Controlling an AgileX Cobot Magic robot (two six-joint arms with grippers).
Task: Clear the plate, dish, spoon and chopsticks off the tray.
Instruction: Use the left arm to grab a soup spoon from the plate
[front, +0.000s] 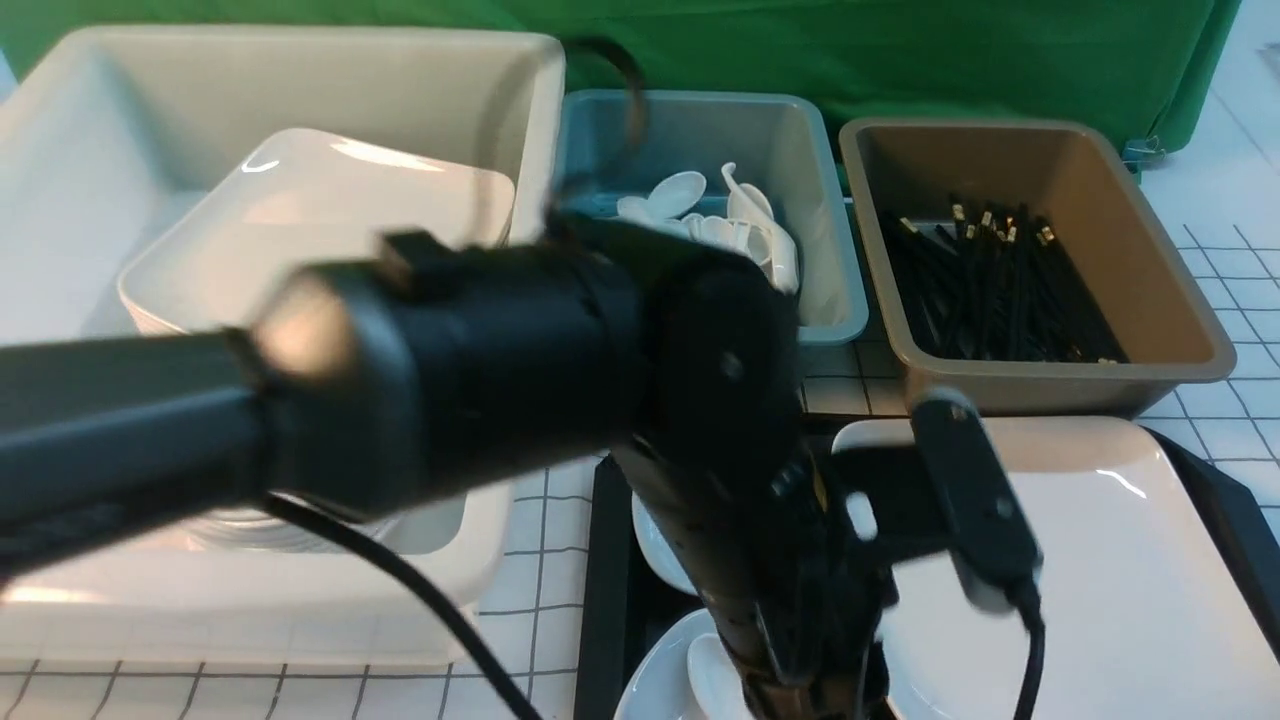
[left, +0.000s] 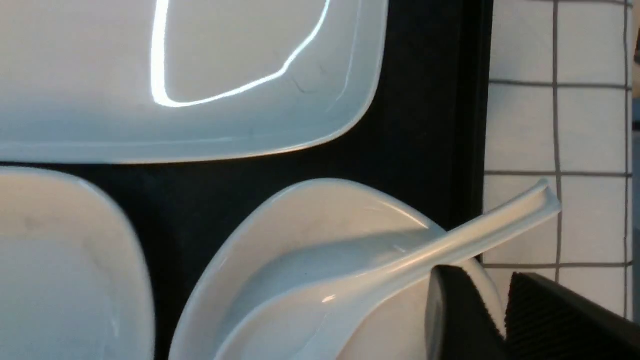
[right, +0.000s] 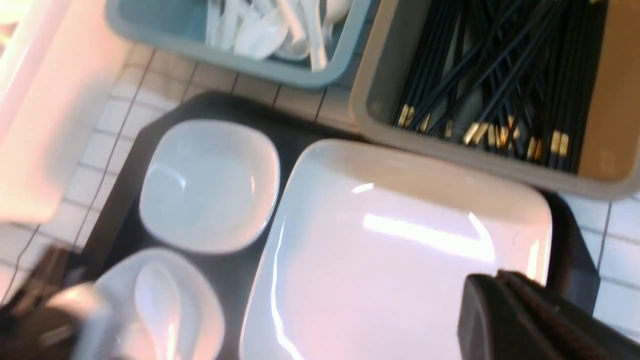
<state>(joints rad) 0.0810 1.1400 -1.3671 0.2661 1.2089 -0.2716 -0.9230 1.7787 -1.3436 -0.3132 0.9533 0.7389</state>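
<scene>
Jaws parted at left gripper (left: 484, 274), closed at right gripper (right: 495, 278). Apparently going for soup spoon (left: 425, 260); next, straddle handle, pinch.

In the front view, 1 big white tub (front: 60, 220) is filling the left side and holding stacked white plates (front: 320, 215). At upper centre, 1 teal tub (front: 690, 115) is holding white spoons (front: 765, 235). At upper right, 1 brown tub (front: 1080, 200) is holding gold-banded black chopsticks (front: 990, 290). Green cloth (front: 740, 45) is hanging along the top; white grid-lined cloth (front: 530, 580) is lying underneath.
</scene>
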